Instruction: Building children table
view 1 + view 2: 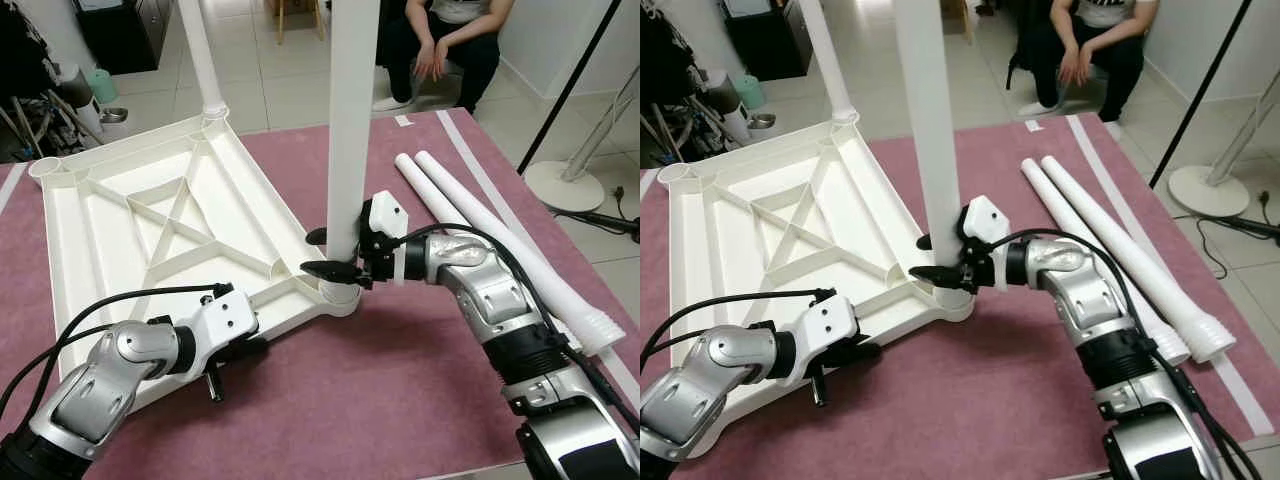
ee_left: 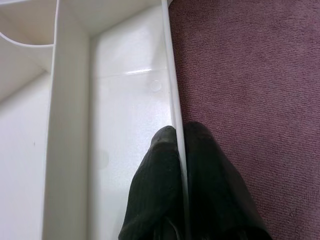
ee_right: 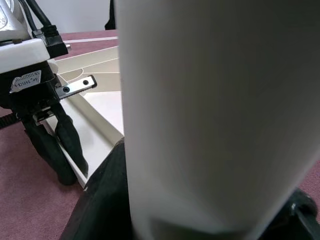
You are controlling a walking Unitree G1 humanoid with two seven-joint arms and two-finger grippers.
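Note:
The white table top point(image 1: 110, 230) lies upside down on a purple mat. One white leg point(image 1: 350, 120) stands upright in the socket at the near right corner. My right gripper point(image 1: 322, 253) is shut on it just above the socket, one black finger on each side; the leg point(image 3: 210, 110) looms close in the right wrist view. My left gripper point(image 1: 235, 350) is shut on the table top's front rim, and the thin rim point(image 2: 172, 90) runs between its fingers point(image 2: 155, 185). A second leg point(image 1: 200, 55) stands in the far corner socket.
Two loose white legs point(image 1: 480, 235) lie side by side on the mat, right of my right arm. A person point(image 1: 440, 40) sits beyond the mat's far edge. A round stand base point(image 1: 565, 185) and a slanted black pole point(image 1: 570, 85) are on the right.

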